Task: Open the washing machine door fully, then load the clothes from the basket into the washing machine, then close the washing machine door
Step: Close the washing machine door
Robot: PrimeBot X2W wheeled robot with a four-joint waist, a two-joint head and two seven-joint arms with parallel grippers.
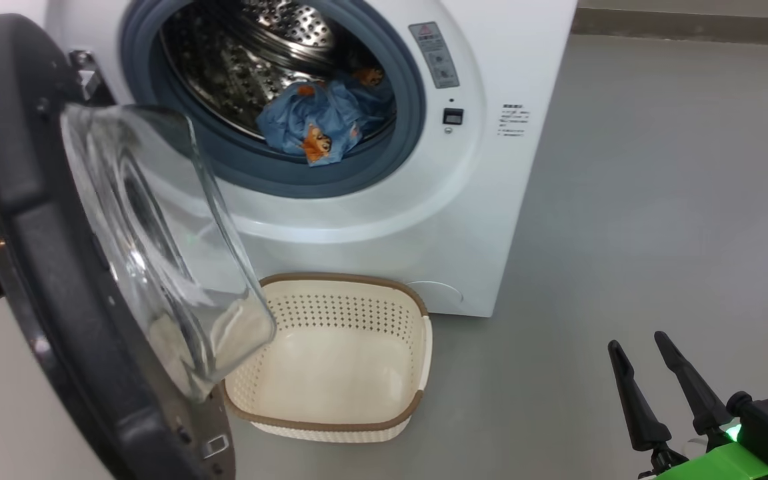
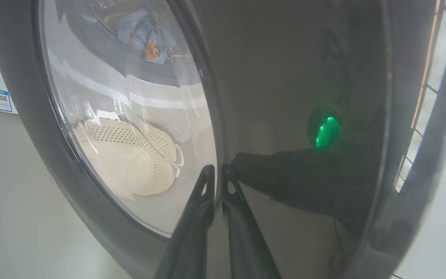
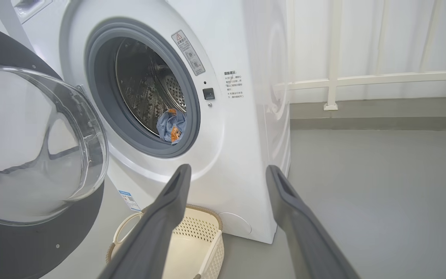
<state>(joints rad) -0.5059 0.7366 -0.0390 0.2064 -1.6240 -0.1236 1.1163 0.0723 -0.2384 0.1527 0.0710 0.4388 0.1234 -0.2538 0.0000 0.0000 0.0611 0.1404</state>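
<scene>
The washing machine [image 1: 491,167] [image 3: 238,155] stands with its round door [image 1: 37,267] [image 3: 33,155] swung out to the left, glass bowl facing the drum. Light blue clothes [image 1: 321,120] [image 3: 171,126] with orange figures lie in the drum's mouth, one fold draped on the grey seal. Below it on the floor sits the cream basket [image 1: 344,279] [image 3: 203,228], with nothing in it. My left gripper [image 2: 217,168] is shut, its tips against the glossy black outer face of the door [image 2: 285,77]. My right gripper [image 1: 637,341] [image 3: 229,168] hangs open over the floor at the lower right, holding nothing.
Bare grey floor [image 1: 657,200] stretches to the right of the machine. A white railing [image 3: 362,79] and a low kerb run along the back wall. A small blue label sticker [image 3: 130,199] sits low on the machine's front, near the basket.
</scene>
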